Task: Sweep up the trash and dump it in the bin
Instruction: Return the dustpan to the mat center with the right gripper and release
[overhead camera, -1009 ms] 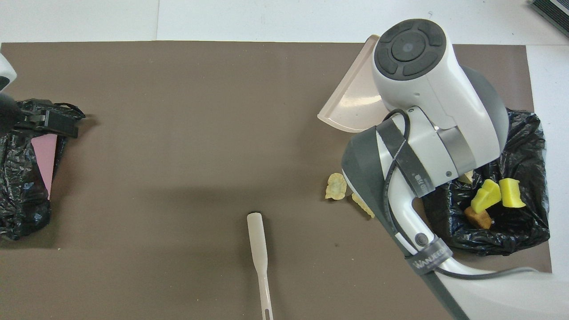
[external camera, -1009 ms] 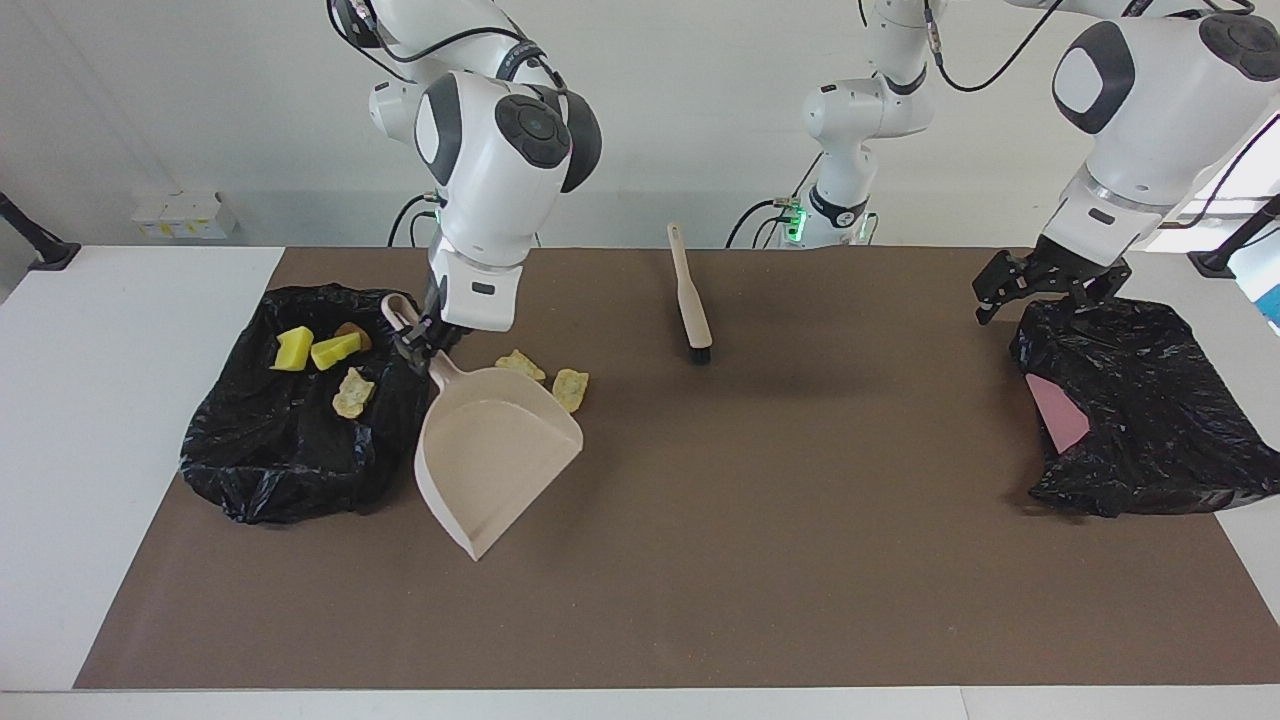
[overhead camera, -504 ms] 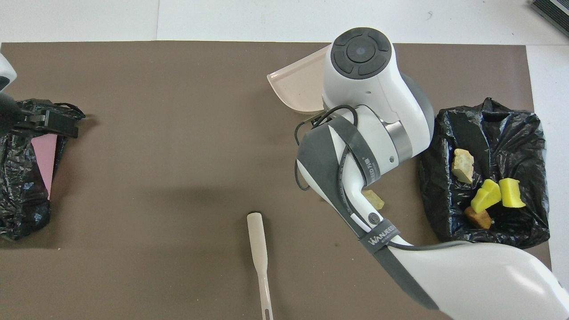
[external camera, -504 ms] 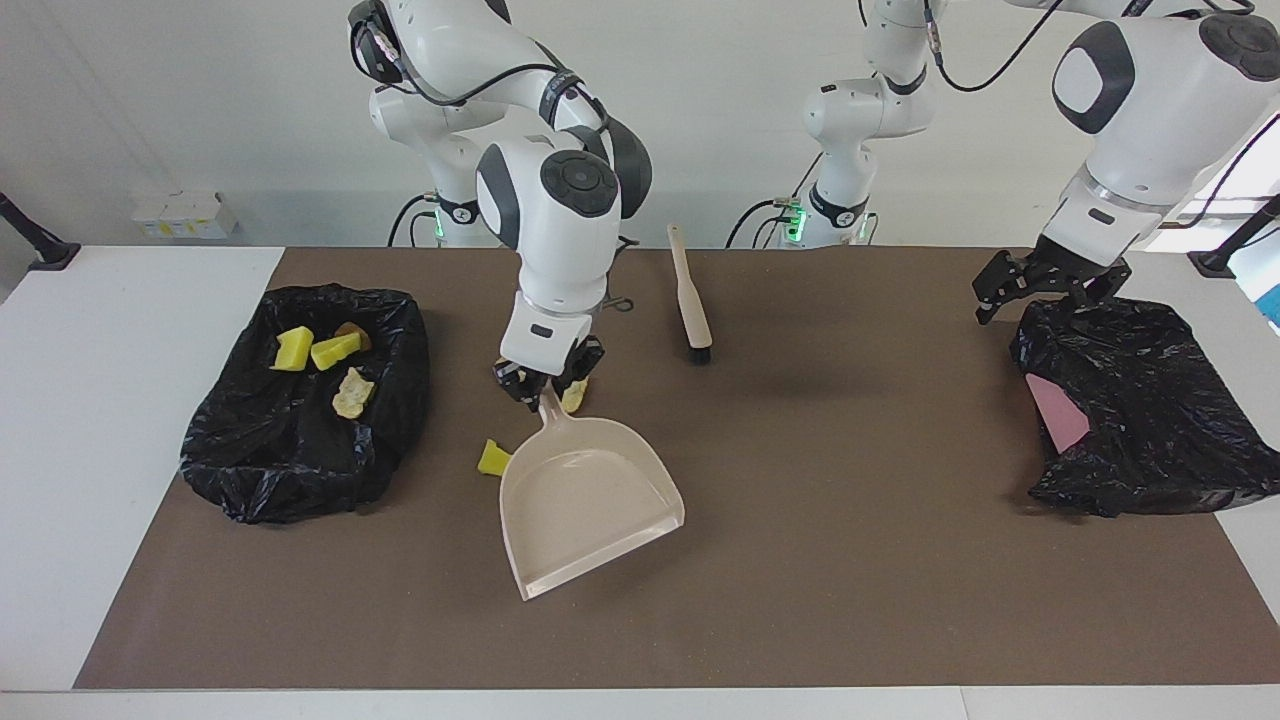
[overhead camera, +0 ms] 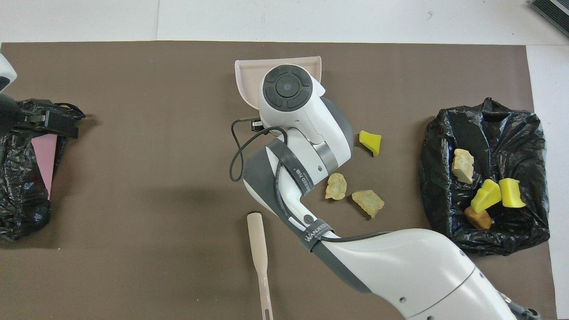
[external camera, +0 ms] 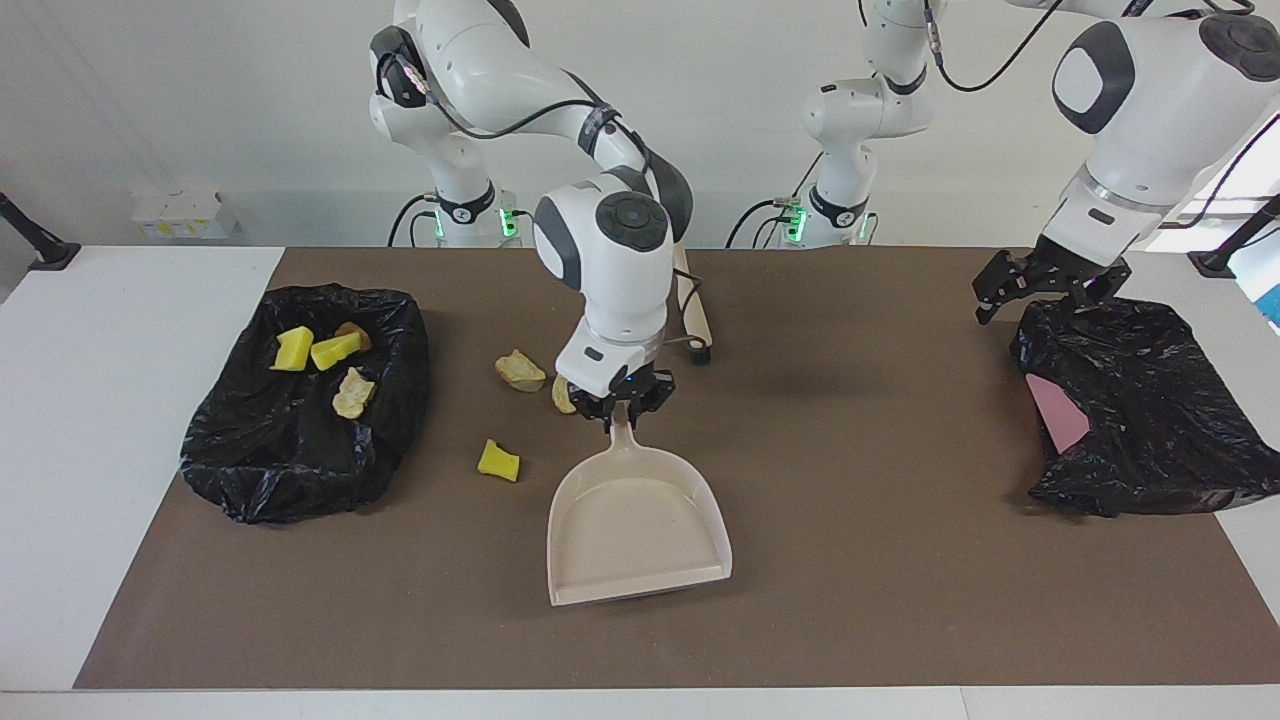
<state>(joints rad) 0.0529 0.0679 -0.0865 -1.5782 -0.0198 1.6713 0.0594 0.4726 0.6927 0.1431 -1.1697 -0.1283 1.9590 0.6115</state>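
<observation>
While we look across the counter (external camera: pixel 900 600), our right gripper (external camera: pixel 627 405) clamps its jaws on the dustpan (external camera: pixel 636 530) handle; three scraps (external camera: pixel 498 460) lie loose beside it, four sit in the bin (external camera: pixel 300 470). Left gripper (external camera: pixel 1040 285) hangs wide over another bag (external camera: pixel 1150 420). From overhead, the brush (overhead camera: pixel 259 253) lies nearer us.

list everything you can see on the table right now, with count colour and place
bin: one, black bag-lined, right arm's end of the table
trash in the bin: four scraps, two yellow, one beige, one brown
trash on the mat: three, yellow bit and two beige chunks, between bin and dustpan
dustpan: one, beige, mid table, empty
brush: one, beige, nearer the robots than the dustpan
black bag: one, pink thing inside, left arm's end
right hand: shut on the dustpan's handle
left hand: open, over the black bag, waiting
</observation>
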